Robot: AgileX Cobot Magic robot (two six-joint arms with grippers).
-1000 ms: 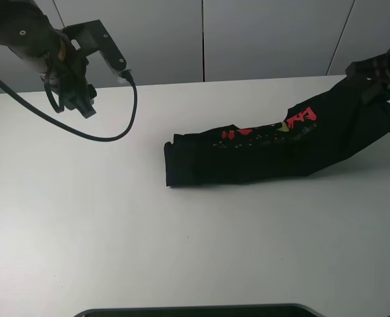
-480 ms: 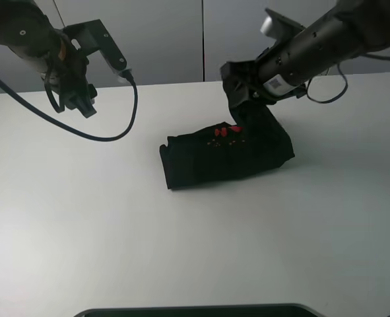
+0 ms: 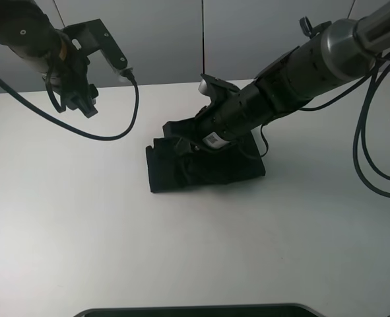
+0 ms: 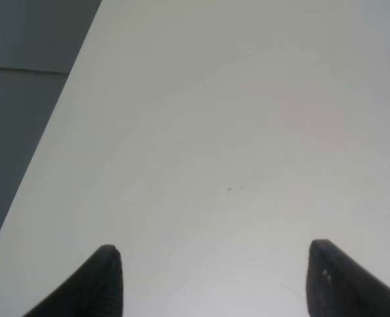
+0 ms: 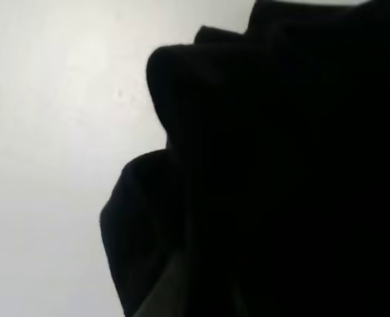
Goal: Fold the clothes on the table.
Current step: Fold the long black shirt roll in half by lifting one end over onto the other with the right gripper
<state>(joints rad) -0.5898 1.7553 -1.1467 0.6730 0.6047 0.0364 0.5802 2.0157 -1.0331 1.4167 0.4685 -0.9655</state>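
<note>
Toward the far edge of the white smooth counter [image 3: 181,251]: a bunched black T-shirt [image 3: 204,170].
Right arm slants down from the far right corner, right gripper [image 3: 179,135] buried in cloth, gripping it; left gripper [image 3: 77,100] hangs above the far left corner, fingers apart.

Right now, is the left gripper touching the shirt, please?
No, the left gripper hangs above bare table, far left of the shirt.
</note>
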